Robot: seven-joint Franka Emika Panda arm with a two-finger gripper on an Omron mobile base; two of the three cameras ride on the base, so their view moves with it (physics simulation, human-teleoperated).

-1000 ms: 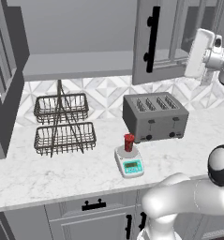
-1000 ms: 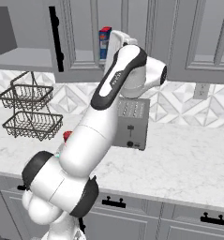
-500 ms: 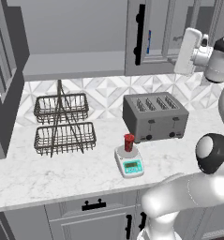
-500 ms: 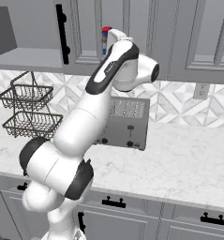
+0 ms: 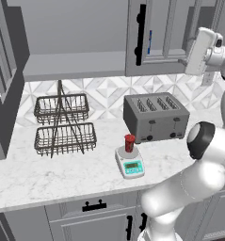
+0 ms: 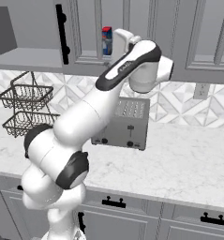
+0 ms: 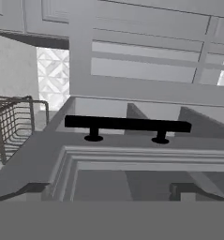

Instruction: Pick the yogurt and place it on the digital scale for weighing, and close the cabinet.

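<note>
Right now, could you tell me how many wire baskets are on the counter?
2, stacked on one stand at the counter's left, beside the toaster: the upper wire basket and, directly under it, the lower wire basket. The arm hides part of the lower one in the right base view.

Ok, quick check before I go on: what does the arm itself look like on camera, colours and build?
The arm is glossy white with rounded, tube-like links. Its joints are dark: a black cap on the elbow in the left base view, a black band along the forearm in the right base view. The hand is a white boxy block. No loose cables are visible.
</note>
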